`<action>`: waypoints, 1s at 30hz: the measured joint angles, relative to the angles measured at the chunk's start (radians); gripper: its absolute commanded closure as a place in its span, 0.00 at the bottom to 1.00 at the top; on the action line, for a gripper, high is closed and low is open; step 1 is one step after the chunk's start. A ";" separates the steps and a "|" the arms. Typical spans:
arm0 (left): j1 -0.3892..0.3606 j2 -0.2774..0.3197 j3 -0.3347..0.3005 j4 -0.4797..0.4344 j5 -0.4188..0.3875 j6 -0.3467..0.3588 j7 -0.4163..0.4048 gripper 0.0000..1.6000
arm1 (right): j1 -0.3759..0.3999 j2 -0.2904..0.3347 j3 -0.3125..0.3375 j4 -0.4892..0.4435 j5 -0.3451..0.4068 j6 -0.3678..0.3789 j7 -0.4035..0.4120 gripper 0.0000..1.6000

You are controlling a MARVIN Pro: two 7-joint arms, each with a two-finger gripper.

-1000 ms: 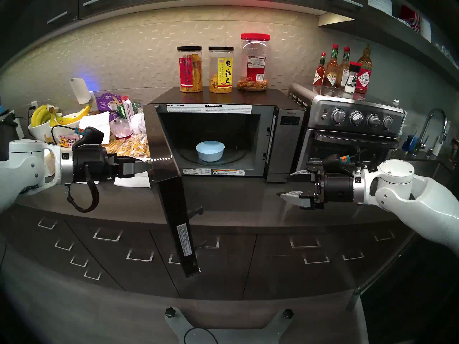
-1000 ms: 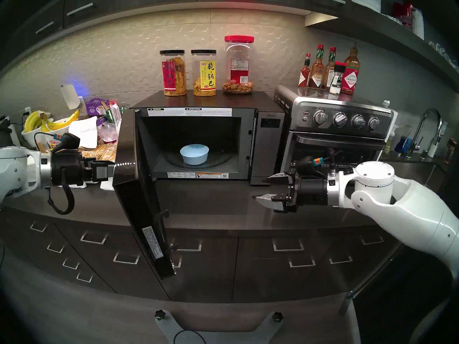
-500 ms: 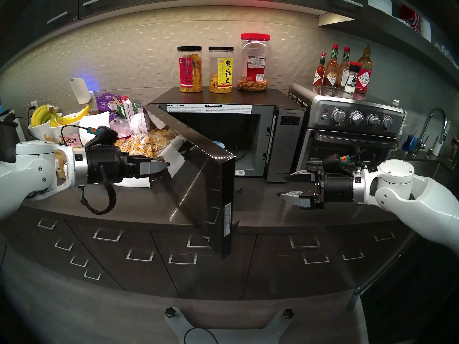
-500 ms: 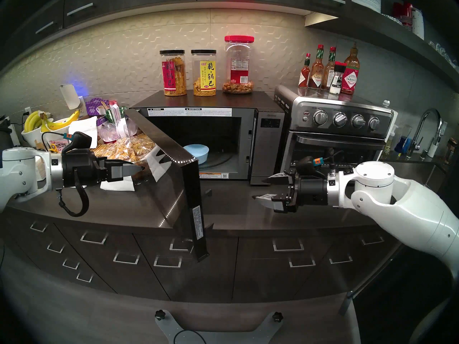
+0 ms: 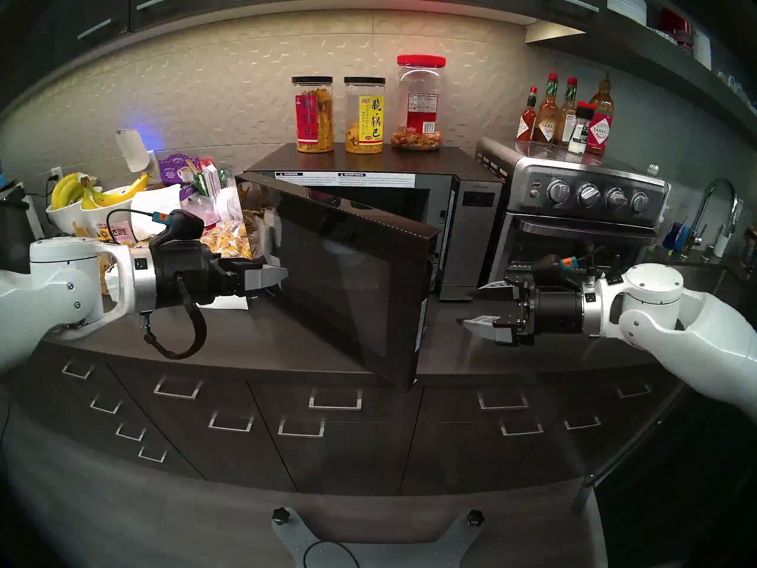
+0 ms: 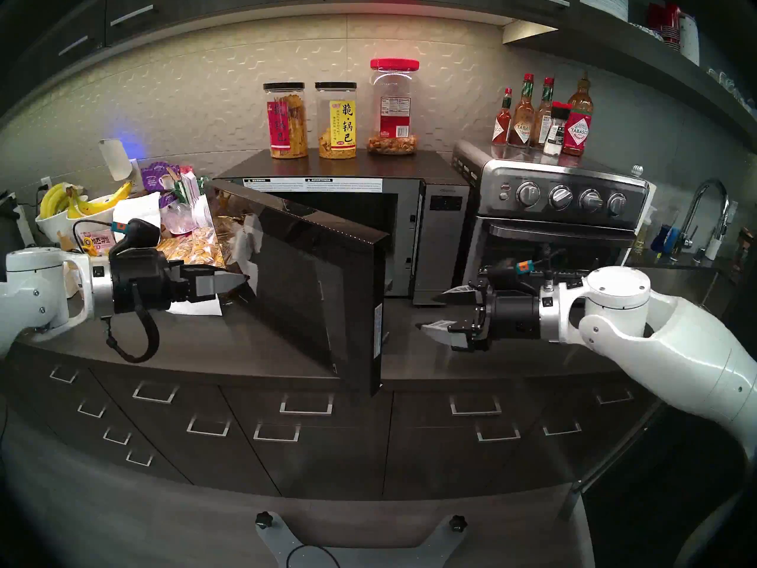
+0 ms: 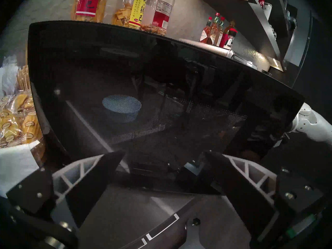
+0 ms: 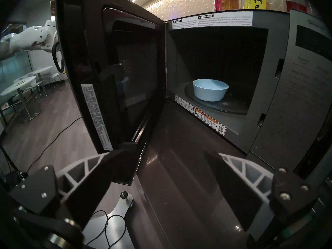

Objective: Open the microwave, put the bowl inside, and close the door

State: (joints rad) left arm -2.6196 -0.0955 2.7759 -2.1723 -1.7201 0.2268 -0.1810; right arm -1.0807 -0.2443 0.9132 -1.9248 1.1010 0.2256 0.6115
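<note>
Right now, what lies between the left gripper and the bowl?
The door alone: in the left wrist view the bowl shows through its mesh window, beyond the left gripper.

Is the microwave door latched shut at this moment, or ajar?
Ajar. The door stands angled off the microwave, cavity and bowl visible past its edge.

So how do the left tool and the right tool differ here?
The left tool sits at the outer face of the door, touching or nearly so. The right tool hangs over the counter, clear of the door. In the head view the left tool's fingers overlap, while the right tool's are stacked one above the other. Both are open and hold nothing.
</note>
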 measured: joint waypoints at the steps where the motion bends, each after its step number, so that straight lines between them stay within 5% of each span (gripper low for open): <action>1: 0.001 0.000 -0.001 -0.001 -0.001 -0.001 0.003 0.00 | 0.000 0.000 0.000 0.000 0.000 0.000 0.000 0.00; 30: 0.081 -0.002 -0.046 0.048 0.022 -0.028 0.022 0.00 | 0.000 0.000 0.000 0.000 0.000 0.000 0.000 0.00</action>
State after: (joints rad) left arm -2.5391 -0.0976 2.7296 -2.1240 -1.6984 0.1989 -0.1595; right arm -1.0807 -0.2443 0.9135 -1.9248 1.1012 0.2256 0.6115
